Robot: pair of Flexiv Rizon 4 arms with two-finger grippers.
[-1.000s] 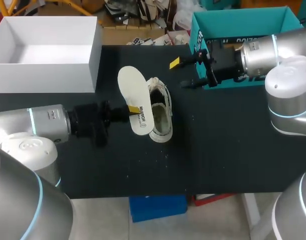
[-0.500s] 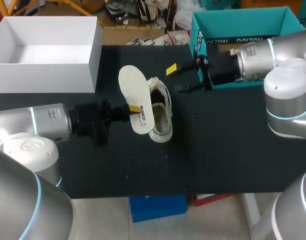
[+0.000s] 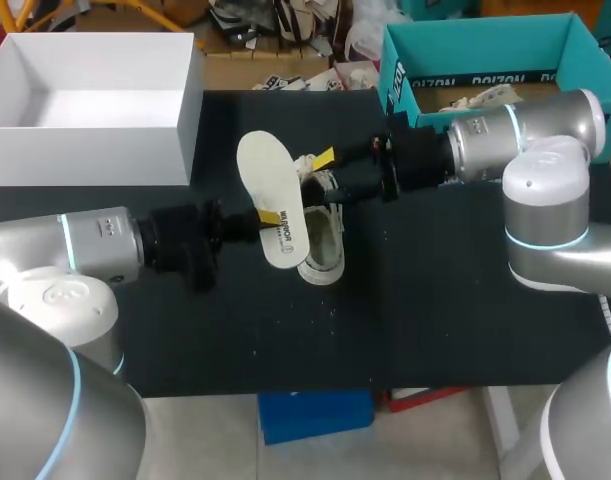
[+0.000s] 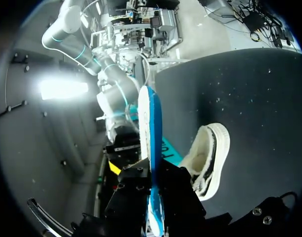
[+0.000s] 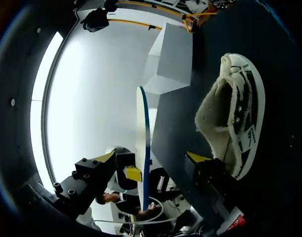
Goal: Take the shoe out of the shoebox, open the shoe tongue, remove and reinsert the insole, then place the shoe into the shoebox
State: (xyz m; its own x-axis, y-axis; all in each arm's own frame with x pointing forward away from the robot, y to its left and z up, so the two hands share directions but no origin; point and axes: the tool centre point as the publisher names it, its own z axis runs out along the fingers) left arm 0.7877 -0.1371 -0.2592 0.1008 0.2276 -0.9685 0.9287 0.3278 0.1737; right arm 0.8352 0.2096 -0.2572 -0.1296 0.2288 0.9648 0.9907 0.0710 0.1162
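My left gripper (image 3: 265, 216) is shut on a white insole (image 3: 267, 196) and holds it roughly flat above the black table. In the left wrist view the insole (image 4: 151, 133) rises edge-on from between the fingers of the left gripper (image 4: 152, 195). A white sneaker (image 3: 321, 226) lies on the table just right of the insole. My right gripper (image 3: 328, 176) is open above the sneaker's far end. In the right wrist view the insole (image 5: 143, 143) appears between the wide-apart fingers of the right gripper (image 5: 151, 158), touching neither, with the sneaker (image 5: 235, 118) beside one finger.
An open white box (image 3: 190, 120) stands at the back left of the table. A teal shoebox (image 3: 397, 75) stands at the back right, behind my right arm. The table's front half is bare black surface.
My right arm has moved left from the teal shoebox to the sneaker and insole, its fingers now at the insole's right edge. The left arm and insole have not moved.
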